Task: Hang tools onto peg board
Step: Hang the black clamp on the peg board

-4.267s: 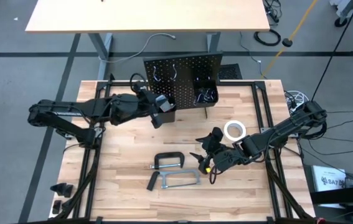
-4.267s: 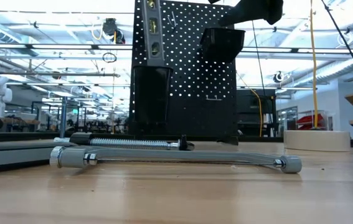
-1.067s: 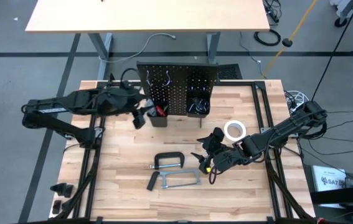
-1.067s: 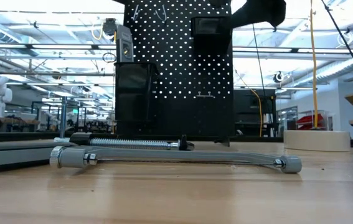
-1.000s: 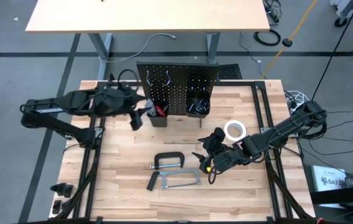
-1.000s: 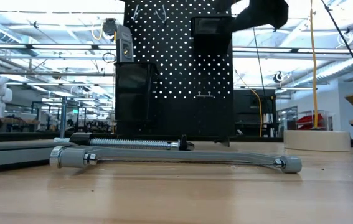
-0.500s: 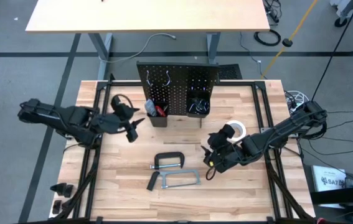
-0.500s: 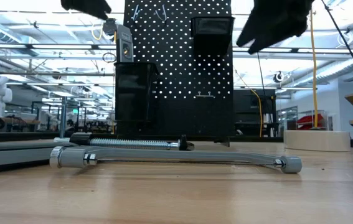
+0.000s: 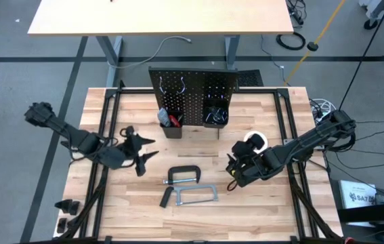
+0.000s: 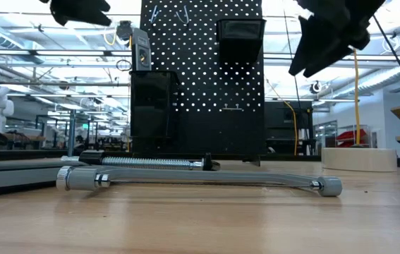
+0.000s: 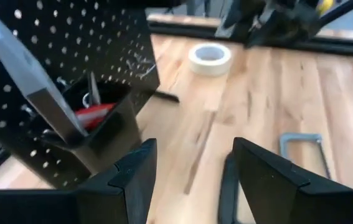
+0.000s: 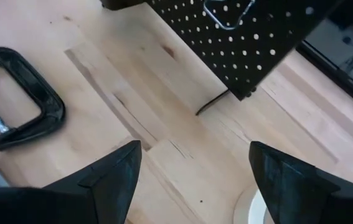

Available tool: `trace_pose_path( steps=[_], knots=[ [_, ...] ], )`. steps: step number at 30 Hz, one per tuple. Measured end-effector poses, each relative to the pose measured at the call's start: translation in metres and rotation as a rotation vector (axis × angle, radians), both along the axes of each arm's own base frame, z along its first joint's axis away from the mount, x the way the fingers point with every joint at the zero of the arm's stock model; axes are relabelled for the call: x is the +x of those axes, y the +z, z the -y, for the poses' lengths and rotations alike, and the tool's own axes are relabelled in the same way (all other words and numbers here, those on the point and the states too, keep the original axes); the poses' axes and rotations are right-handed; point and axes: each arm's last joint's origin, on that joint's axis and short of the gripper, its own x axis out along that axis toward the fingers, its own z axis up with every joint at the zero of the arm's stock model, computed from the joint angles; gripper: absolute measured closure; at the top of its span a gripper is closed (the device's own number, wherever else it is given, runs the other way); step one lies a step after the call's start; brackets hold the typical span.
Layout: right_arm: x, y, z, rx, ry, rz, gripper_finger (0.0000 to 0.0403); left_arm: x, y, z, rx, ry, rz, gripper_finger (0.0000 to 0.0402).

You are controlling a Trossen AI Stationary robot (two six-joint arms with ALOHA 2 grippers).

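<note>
The black peg board stands upright at the table's far middle, with two bins on its front. The left bin holds a grey level and a red-handled tool. A black C-clamp and a grey hacksaw lie flat on the table nearer the front. A white tape roll lies at the right. My left gripper hangs open left of the clamp. Just right of the clamp, my right gripper is open and tipped downward. Neither holds anything.
In the low view the hacksaw lies across the front, with the clamp behind it. The peg board's right bin holds metal pieces. A second table stands beyond the far edge. Bare wood lies between the board and the clamp.
My left gripper has drawn away from the peg board's left bin, toward the table's left and near edges and downward, and has opened. My right gripper has tipped its fingers further down and shifted slightly toward the tape roll. The clamp and hacksaw have not moved, but the level sits lower in the left bin.
</note>
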Motion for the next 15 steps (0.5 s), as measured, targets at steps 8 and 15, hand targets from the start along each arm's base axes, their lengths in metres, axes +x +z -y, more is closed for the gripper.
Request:
trace_pose_path(
  steps=[8, 15],
  knots=[
    [0.009, -0.02, 0.029, -0.067, -0.024, -0.039, 0.0239, -0.006, -0.024, 0.009, 0.155, 0.162, 0.101, 0.0187],
    [0.015, -0.022, 0.069, -0.058, -0.113, -0.105, 0.0389, -0.007, -0.032, 0.008, 0.179, 0.171, 0.128, 0.0187]
  ],
)
